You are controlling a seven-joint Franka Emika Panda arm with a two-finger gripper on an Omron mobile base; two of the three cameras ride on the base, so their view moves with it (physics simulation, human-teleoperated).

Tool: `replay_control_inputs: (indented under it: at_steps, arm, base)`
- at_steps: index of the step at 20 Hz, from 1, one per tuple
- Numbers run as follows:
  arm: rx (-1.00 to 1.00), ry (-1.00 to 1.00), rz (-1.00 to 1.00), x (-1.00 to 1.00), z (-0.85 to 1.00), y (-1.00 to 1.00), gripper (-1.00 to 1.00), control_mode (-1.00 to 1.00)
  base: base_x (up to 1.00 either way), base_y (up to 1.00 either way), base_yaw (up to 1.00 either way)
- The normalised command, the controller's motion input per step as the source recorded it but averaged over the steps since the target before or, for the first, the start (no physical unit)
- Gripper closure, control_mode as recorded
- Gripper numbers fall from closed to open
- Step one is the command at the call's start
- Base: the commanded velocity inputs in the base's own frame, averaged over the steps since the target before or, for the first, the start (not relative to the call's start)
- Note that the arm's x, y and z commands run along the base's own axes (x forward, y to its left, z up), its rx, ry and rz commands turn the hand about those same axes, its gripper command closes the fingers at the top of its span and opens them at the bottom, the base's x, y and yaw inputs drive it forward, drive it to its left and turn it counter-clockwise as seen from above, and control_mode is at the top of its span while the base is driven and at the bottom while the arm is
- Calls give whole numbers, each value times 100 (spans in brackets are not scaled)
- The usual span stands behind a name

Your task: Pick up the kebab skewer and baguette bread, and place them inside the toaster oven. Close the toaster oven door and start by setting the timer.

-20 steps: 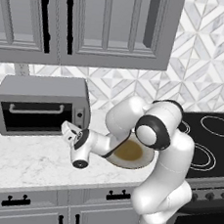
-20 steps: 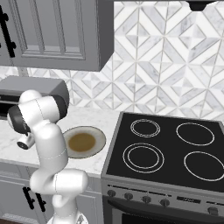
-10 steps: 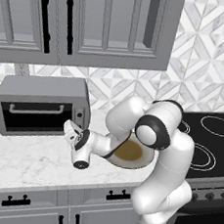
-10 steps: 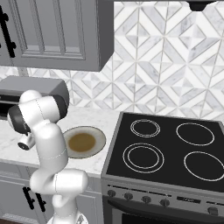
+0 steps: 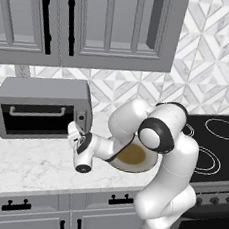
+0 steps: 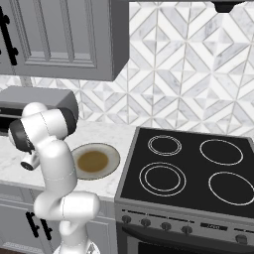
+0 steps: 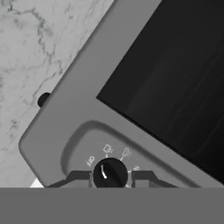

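Seen from the left base camera, the toaster oven (image 5: 41, 108) sits on the marble worktop (image 5: 25, 164) under grey wall cabinets (image 5: 86, 23), its dark glass door (image 5: 38, 118) shut, the bar handle across the top. The white arm reaches left across a round beige plate (image 5: 131, 158), and the jaws (image 5: 77, 128) press against the knob panel at the oven's right end. A black stove (image 5: 219, 143) stands to the right of the worktop.

From the right base camera, the oven (image 6: 37, 106) appears at the far left, partly hidden by the arm's shoulder. The plate (image 6: 95, 161) lies bare on the worktop (image 6: 106, 139), just beside the stove (image 6: 188, 171) with its four ring burners.

Up close in the hand camera, the jaws (image 7: 109, 176) are clamped on a black timer knob (image 7: 109, 173), one dark tip on each side. White marks ring the knob on the grey panel (image 7: 78, 131); the dark door glass (image 7: 175, 74) fills the upper right.
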Motion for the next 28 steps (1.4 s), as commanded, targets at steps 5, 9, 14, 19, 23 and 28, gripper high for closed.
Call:
replay_control_inputs:
  at_steps: [5,9,14,19,23,28]
  arm:
    - [31,0,0,35,11,0,100,-100]
    - [30,0,0,47,15,0,100,-100]
    - [30,0,0,49,18,0,100,-100]
    - [30,2,0,51,16,0,100,-100]
    - [32,3,0,46,16,0,100,-100]
    - [33,4,0,50,16,0,100,-100]
  base:
    - [0,0,0]
    - [0,0,0]
    - [0,0,0]
    - [0,0,0]
    - [0,0,0]
    - [0,0,0]
